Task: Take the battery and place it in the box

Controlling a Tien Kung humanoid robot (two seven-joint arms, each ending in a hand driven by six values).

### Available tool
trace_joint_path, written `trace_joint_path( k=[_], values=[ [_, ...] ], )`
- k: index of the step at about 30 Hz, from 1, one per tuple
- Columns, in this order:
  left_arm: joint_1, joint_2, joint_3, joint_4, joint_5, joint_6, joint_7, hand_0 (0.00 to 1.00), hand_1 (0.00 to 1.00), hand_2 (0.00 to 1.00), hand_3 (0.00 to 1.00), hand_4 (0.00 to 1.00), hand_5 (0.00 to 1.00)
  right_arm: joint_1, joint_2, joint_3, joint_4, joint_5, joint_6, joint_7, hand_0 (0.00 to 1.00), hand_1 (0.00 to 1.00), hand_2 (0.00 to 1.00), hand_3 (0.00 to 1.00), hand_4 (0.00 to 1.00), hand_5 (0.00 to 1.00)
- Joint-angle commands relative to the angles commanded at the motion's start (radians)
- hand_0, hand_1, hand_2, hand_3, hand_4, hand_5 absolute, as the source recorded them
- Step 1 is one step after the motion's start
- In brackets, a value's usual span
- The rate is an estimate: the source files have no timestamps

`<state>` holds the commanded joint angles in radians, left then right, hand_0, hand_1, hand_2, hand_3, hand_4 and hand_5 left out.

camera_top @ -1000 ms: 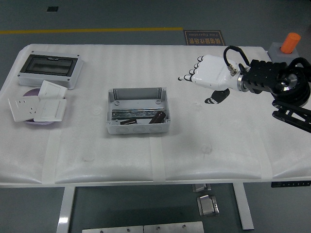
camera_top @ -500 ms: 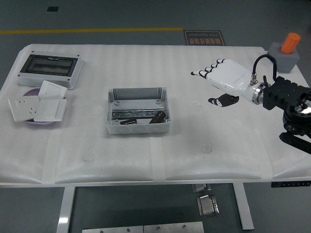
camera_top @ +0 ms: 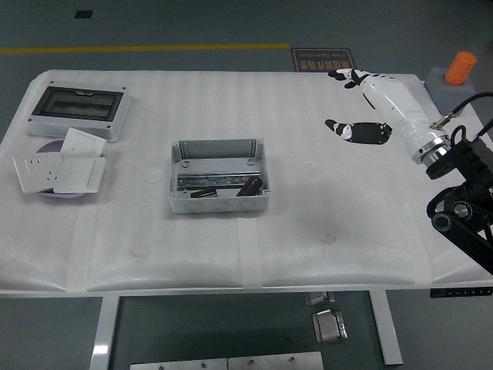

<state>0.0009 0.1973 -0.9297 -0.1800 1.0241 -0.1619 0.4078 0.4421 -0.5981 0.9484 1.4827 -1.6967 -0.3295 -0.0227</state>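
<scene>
A grey open box (camera_top: 219, 176) stands in the middle of the white table (camera_top: 308, 231). A dark battery (camera_top: 248, 187) lies inside the box at its right front, next to a metal rail. My right hand (camera_top: 370, 96), white with black fingertips, is open and empty over the table's far right, well to the right of the box. The thumb (camera_top: 350, 129) sticks out to the left. The left arm is not in view.
A grey enclosure with a dark window (camera_top: 79, 110) sits at the far left. White socket plates (camera_top: 60, 166) lie on a purple disc in front of it. A grey block with an orange button (camera_top: 456, 75) stands at the far right corner.
My right hand has risen and turned from palm-down to edge-on. The battery stays in the box.
</scene>
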Motion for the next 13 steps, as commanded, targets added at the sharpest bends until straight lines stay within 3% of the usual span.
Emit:
trace_joint_path(
  k=[6,13],
  values=[
    [-0.004,0.0,-0.018,0.0,0.011,0.003,0.01,0.602,0.642,0.475,0.544,0.638,0.184,-0.127,0.037,0.221,-0.008,0.142,-0.045,0.056,0.726,0.696,0.767,0.826,0.859,0.367],
    [-0.008,-0.002,-0.033,0.0,0.022,0.013,0.022,0.603,0.644,0.475,0.544,0.635,0.183,-0.184,0.073,0.417,-0.048,0.25,-0.055,0.084,0.692,0.678,0.754,0.818,0.833,0.35]
  ],
)
